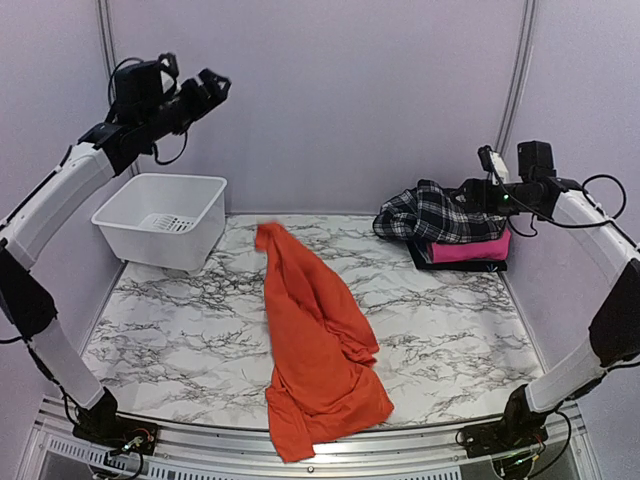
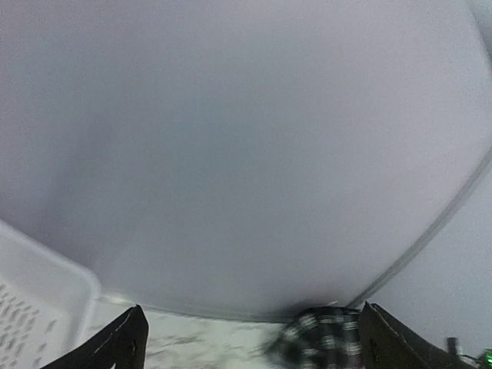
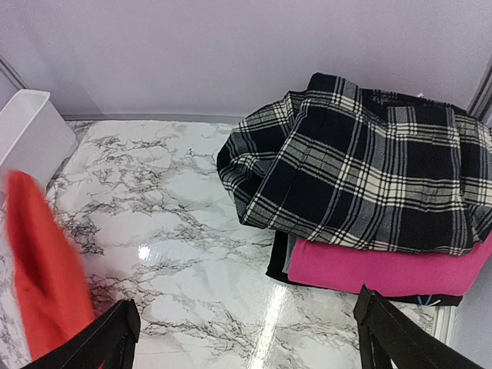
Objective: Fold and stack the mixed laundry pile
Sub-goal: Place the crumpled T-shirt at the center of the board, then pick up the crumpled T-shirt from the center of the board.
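Observation:
The bright orange t-shirt point(image 1: 315, 340) lies in a long rumpled strip from near the back of the marble table point(image 1: 450, 320) to just over its front edge. Its far end looks blurred, and the right wrist view shows it as an orange smear point(image 3: 42, 269). The black-and-white plaid shirt point(image 1: 440, 215) point(image 3: 369, 177) sits loosely folded on a stack at the back right. My left gripper point(image 1: 215, 85) point(image 2: 252, 307) is raised high near the back wall, open and holding nothing. My right gripper point(image 1: 487, 180) point(image 3: 246, 298) hovers by the plaid shirt, open and empty.
A folded pink garment point(image 1: 470, 250) point(image 3: 377, 269) lies under the plaid shirt, with a black garment point(image 3: 278, 257) below it. A white plastic bin point(image 1: 160, 220) point(image 3: 27, 131) stands at the back left. Walls close in the back and both sides.

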`<action>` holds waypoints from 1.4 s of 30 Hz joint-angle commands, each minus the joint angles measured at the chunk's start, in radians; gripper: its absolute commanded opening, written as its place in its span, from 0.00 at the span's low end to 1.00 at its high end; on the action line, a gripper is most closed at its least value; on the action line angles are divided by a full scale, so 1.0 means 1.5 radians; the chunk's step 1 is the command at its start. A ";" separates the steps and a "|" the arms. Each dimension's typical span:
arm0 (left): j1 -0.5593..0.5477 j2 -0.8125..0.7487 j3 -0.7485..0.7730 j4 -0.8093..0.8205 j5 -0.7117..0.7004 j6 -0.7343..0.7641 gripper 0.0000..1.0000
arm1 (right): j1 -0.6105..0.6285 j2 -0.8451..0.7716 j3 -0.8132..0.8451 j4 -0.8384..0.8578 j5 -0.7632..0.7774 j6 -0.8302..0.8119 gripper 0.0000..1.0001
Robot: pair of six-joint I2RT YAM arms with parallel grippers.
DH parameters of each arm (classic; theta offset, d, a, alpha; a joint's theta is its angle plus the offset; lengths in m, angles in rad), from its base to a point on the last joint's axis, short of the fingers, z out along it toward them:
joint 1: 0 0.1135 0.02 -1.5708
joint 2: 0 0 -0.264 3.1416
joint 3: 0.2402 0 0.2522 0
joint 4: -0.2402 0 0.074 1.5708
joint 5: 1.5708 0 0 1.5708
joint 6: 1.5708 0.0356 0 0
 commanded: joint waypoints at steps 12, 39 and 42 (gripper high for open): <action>-0.143 -0.231 -0.591 -0.216 0.001 -0.025 0.99 | 0.227 0.043 -0.136 -0.022 -0.070 0.001 0.85; -0.266 0.174 -0.523 -0.364 -0.093 -0.084 0.55 | 0.343 0.339 -0.134 -0.078 0.185 -0.021 0.73; -0.206 0.216 -0.453 -0.391 -0.140 -0.031 0.54 | 0.323 0.307 -0.191 -0.062 0.179 -0.012 0.73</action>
